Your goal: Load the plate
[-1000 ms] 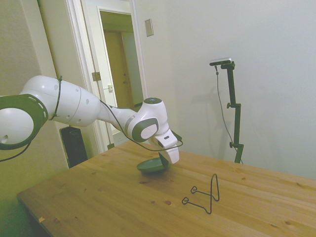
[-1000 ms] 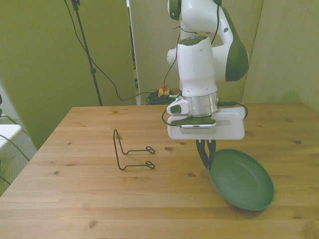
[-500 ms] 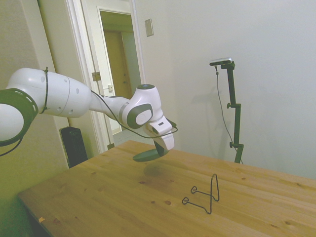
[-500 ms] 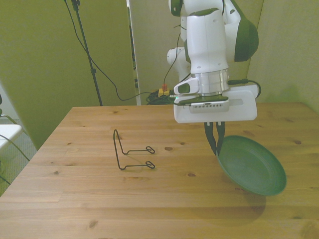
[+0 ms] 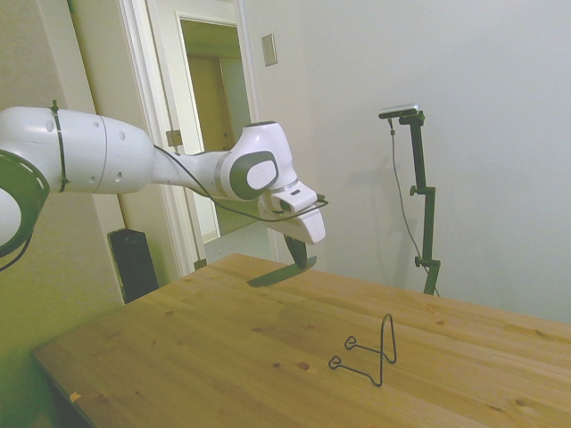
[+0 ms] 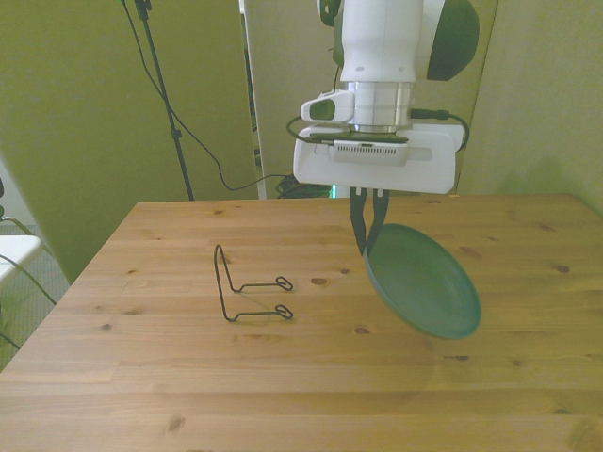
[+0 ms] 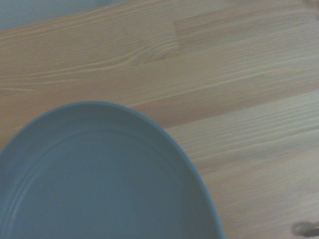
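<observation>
One plate [image 6: 421, 282], pinched at its rim by closed fingers [image 6: 367, 233], hangs tilted above the surface [image 6: 141, 358] — carry it toward the stand [image 6: 247, 287] at 9 o'clock, turning it more upright.

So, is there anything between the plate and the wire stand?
Nothing visible. The claw holds the plate by its rim, lifted above the table; only bare wood lies between it and the stand.
</observation>
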`<move>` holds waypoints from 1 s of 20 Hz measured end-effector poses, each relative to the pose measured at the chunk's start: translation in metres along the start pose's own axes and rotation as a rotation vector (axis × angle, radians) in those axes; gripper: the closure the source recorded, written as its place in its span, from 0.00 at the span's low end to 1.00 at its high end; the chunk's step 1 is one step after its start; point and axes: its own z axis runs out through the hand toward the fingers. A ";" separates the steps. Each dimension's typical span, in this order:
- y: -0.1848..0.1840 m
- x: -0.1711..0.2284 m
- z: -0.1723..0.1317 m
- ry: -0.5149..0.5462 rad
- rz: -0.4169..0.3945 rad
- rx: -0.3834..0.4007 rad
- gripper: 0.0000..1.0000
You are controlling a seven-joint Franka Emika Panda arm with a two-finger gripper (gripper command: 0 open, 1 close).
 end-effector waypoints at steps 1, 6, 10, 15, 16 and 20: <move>0.002 0.002 -0.004 0.017 -0.011 -0.015 1.00; 0.015 0.009 -0.026 0.091 -0.094 -0.084 1.00; 0.034 0.019 -0.053 0.145 -0.164 -0.143 1.00; 0.051 0.037 -0.060 0.227 -0.254 -0.243 1.00; 0.052 0.039 -0.059 0.248 -0.274 -0.265 1.00; 0.051 0.042 -0.051 0.324 -0.357 -0.341 1.00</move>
